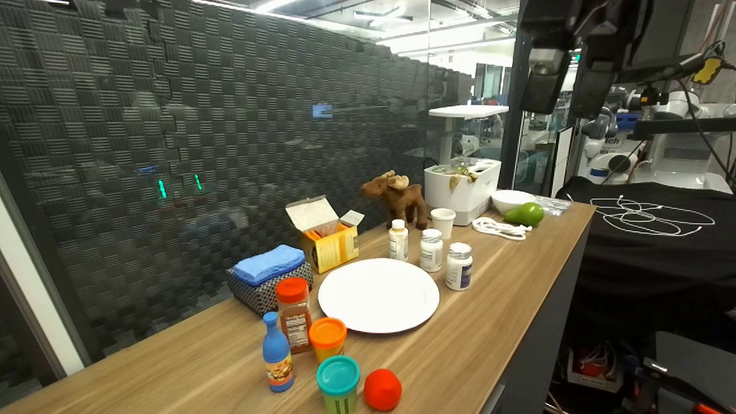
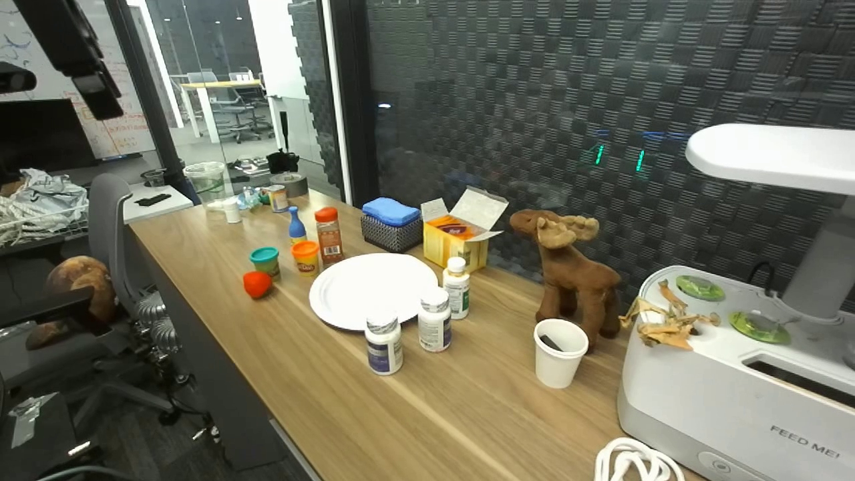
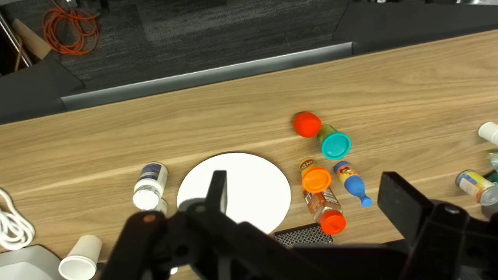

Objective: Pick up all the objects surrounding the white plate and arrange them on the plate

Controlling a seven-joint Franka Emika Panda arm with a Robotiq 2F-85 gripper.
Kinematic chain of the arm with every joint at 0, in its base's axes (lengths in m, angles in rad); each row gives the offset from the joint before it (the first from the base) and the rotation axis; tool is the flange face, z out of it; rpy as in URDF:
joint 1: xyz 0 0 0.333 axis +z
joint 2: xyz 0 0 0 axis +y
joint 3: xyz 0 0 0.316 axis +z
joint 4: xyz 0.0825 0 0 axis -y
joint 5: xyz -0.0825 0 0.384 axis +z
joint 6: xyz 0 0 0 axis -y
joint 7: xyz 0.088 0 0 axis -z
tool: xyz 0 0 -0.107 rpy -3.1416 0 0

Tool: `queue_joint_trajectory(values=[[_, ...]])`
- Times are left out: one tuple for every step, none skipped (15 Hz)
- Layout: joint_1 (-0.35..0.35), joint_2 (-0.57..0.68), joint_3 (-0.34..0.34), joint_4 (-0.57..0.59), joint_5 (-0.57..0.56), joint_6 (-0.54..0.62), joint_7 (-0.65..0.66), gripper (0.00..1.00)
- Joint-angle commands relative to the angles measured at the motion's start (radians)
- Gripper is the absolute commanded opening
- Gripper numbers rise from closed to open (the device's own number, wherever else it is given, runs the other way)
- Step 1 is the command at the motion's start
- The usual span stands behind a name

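The white plate (image 1: 379,296) lies bare on the wooden counter; it also shows in the wrist view (image 3: 253,175). On one side stand a red-lidded spice jar (image 1: 295,322), an orange-lidded tub (image 1: 328,339), a teal-lidded tub (image 1: 338,379), a blue bottle (image 1: 278,356) and a red ball-like object (image 1: 382,389). Three white pill bottles (image 2: 384,344) stand on the plate's other side. A yellow box (image 1: 330,247) with open flaps and a mesh basket (image 2: 393,235) holding a blue cloth (image 2: 391,211) stand behind. My gripper (image 3: 303,186) is open and empty, high above the counter.
A brown toy moose (image 1: 399,201), a paper cup (image 2: 560,354), a white planter (image 1: 463,190) and a white cord (image 1: 501,228) stand or lie beyond the pill bottles. A bowl (image 1: 512,200) and green fruit (image 1: 526,214) are farther along. A glass wall runs behind the counter.
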Motion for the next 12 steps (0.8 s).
queue_joint_trajectory(values=[[-0.017, 0.1, -0.037, 0.032, -0.013, 0.085, -0.07, 1.0], [-0.021, 0.134, -0.05, 0.034, -0.02, 0.115, -0.096, 1.0], [-0.023, 0.164, -0.064, 0.033, -0.024, 0.149, -0.119, 1.0], [-0.03, 0.202, -0.077, 0.036, -0.031, 0.178, -0.138, 1.0], [-0.041, 0.242, -0.085, 0.041, -0.046, 0.218, -0.149, 1.0], [-0.047, 0.28, -0.097, 0.048, -0.056, 0.249, -0.162, 1.0], [-0.054, 0.325, -0.109, 0.066, -0.07, 0.27, -0.174, 1.0], [-0.06, 0.366, -0.12, 0.079, -0.083, 0.29, -0.186, 1.0], [-0.062, 0.407, -0.129, 0.103, -0.091, 0.307, -0.196, 1.0], [-0.066, 0.448, -0.134, 0.123, -0.109, 0.325, -0.204, 1.0], [-0.069, 0.488, -0.139, 0.147, -0.125, 0.338, -0.208, 1.0], [-0.074, 0.529, -0.142, 0.171, -0.147, 0.351, -0.205, 1.0]])
